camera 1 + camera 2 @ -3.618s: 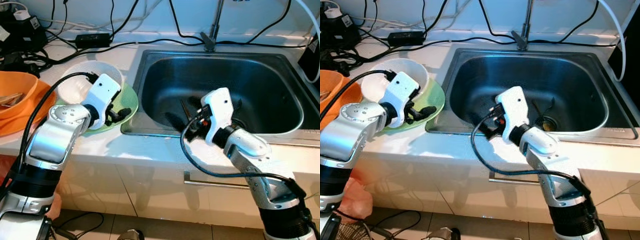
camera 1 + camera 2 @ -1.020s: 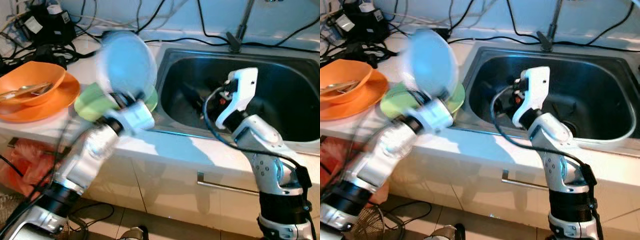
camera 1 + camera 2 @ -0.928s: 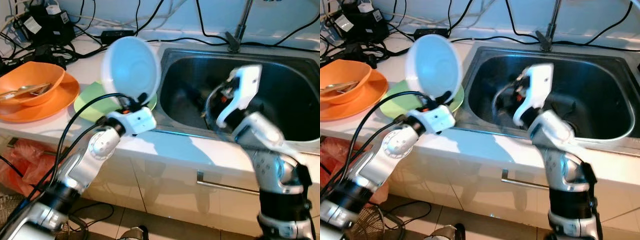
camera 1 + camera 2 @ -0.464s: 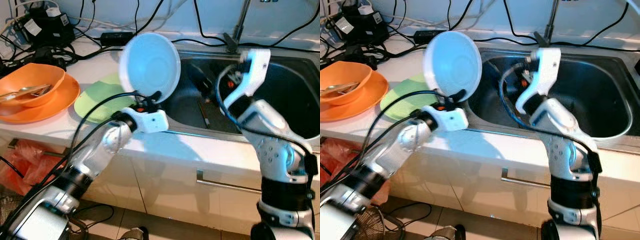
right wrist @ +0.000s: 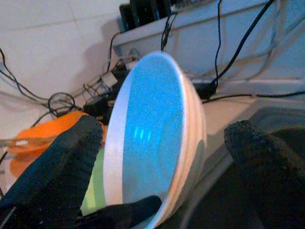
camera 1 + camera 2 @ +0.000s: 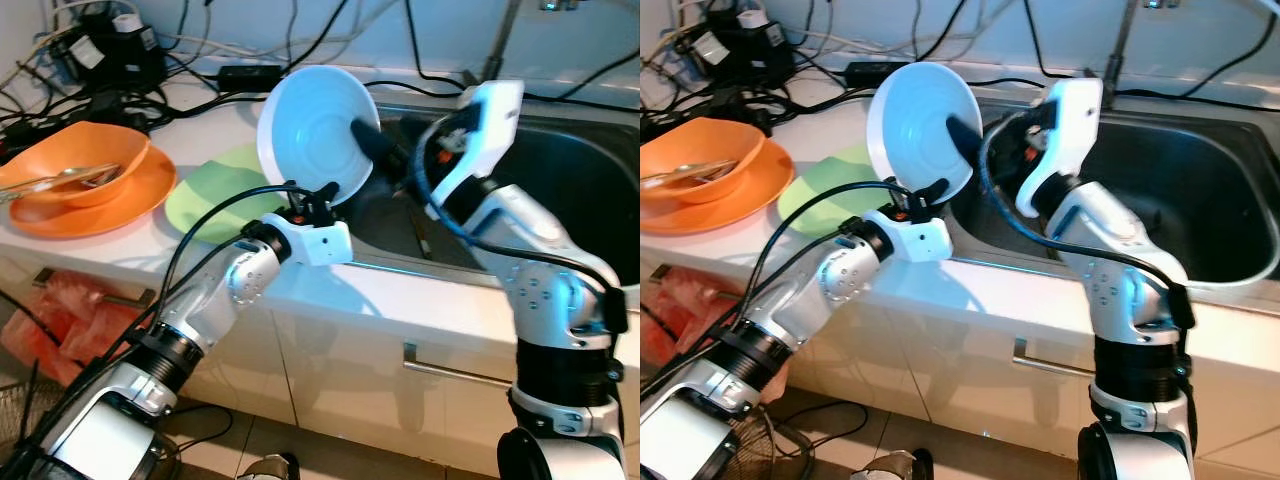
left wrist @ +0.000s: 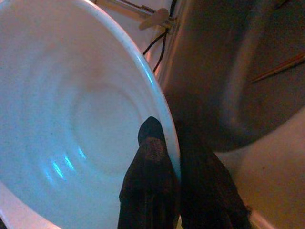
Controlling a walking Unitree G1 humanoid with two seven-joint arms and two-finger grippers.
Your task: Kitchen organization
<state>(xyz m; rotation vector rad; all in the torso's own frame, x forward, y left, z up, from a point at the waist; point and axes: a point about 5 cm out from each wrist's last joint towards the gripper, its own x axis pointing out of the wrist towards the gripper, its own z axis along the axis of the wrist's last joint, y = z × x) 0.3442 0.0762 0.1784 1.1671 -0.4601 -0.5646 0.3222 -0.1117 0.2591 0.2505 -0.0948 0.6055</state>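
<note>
The white bowl (image 6: 316, 135) is up in the air, tipped almost on edge, hanging over the seam where the counter (image 6: 200, 250) meets the left wall of the sink (image 6: 1200, 200). My left gripper (image 7: 174, 164) holds it by the lower rim alone, one finger inside the bowl and the other behind the wall, clamped tight. My right gripper (image 5: 162, 143) comes in from the sink side with its fingers (image 5: 62, 167) spread wide, one on each side of the bowl; from the head views one finger reaches across the bowl's open face. I cannot tell whether either pad touches it yet.

The worry is that pinch on the rim. It is a thin, smooth edge carrying the whole bowl out to one side, so I judge that any nudge from my right fingers could pivot the bowl in the grip or slide it out. If it goes, it drops onto the steel sink edge or into the basin, and it looks like it could chip or crack. Closing my right fingers unevenly would push rather than catch, and letting go on the left too soon would leave nothing holding it.

Below on the counter lies the green plate (image 6: 215, 195), and further left the orange bowl (image 6: 70, 170) on its orange plate (image 6: 90, 215), only the orange ones well apart from the handover.
</note>
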